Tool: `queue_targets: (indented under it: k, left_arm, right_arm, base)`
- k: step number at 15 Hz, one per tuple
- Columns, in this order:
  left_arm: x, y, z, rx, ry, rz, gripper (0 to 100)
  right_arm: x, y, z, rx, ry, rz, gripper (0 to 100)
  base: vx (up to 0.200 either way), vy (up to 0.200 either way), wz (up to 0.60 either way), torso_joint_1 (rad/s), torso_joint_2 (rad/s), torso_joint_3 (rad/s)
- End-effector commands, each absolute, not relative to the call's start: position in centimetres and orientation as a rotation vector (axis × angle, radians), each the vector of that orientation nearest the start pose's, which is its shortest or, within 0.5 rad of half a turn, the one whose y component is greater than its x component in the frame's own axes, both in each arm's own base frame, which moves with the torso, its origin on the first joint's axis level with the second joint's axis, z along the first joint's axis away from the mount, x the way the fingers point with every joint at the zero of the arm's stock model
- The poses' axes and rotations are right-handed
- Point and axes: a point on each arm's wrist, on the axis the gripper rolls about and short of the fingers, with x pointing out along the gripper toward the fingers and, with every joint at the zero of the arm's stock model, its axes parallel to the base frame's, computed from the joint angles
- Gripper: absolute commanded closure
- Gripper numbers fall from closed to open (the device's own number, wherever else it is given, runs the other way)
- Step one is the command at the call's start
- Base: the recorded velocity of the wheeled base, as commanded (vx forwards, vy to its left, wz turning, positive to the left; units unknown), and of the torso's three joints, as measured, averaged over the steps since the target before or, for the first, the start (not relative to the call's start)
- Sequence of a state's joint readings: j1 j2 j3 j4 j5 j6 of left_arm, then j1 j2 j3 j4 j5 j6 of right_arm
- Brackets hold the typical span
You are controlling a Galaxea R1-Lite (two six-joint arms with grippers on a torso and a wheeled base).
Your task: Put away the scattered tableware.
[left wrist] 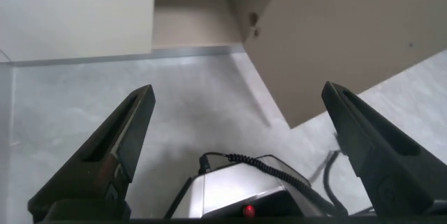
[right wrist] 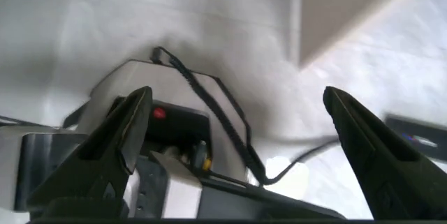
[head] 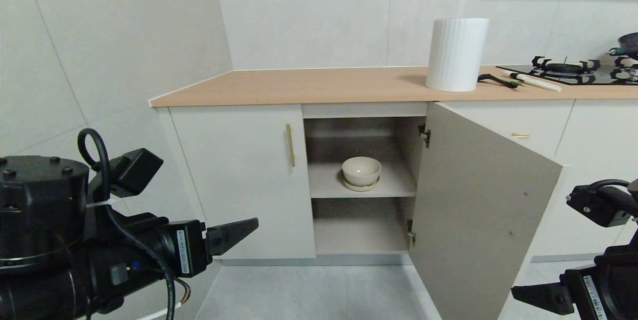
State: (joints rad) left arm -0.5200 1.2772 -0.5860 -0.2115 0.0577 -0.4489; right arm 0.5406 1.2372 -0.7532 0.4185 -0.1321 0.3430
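Head view: bowl [head: 361, 170] upright, mouth upward

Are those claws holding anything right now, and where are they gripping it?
Nothing. Both the left claw and right claw are open and empty.

Left arm [head: 45, 240]: matte black, cylindrical joint housing, round cap with small screws [head: 32, 163]. Black cable [head: 102, 170] looped over the top, bound by white zip tie [head: 99, 204]; thin reddish and white wires under wrist. White label [head: 183, 251] with black print on wrist.
Left gripper [left wrist: 239, 95]: two black wedge fingers [left wrist: 119, 140] tapering to points.
Right arm [head: 608, 260]: black, boxy; white printed strip [head: 590, 292], arched black cable [head: 610, 182].
Right gripper [right wrist: 237, 98]: same black tapered fingers [right wrist: 370, 147].
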Motion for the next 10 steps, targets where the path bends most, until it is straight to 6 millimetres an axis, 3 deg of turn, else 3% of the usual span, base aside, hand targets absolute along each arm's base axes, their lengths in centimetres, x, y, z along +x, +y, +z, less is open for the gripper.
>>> queue_targets:
  k: [1, 6, 10]
  left_arm:
    - [16.3, -9.2, 18.6, -0.293, 0.558, -0.34, 0]
    - [16.4, -9.2, 18.5, -0.293, 0.564, -0.338, 0]
    - [16.4, -9.3, 18.4, -0.291, 0.568, -0.337, 0]
  right_arm:
    - [14.5, 6.6, 18.5, -0.003, 0.928, 0.134, 0]
    - [18.3, 1.5, 18.5, 0.016, 0.91, -0.22, 0]
    - [21.1, -0.9, 18.1, 0.081, 0.846, -0.333, 0]
  base:
    - [0.0, 0.0, 0.0, 0.0, 0.0, 0.0]
    - [0.0, 0.0, 0.0, 0.0, 0.0, 0.0]
    - [0.0, 0.0, 0.0, 0.0, 0.0, 0.0]
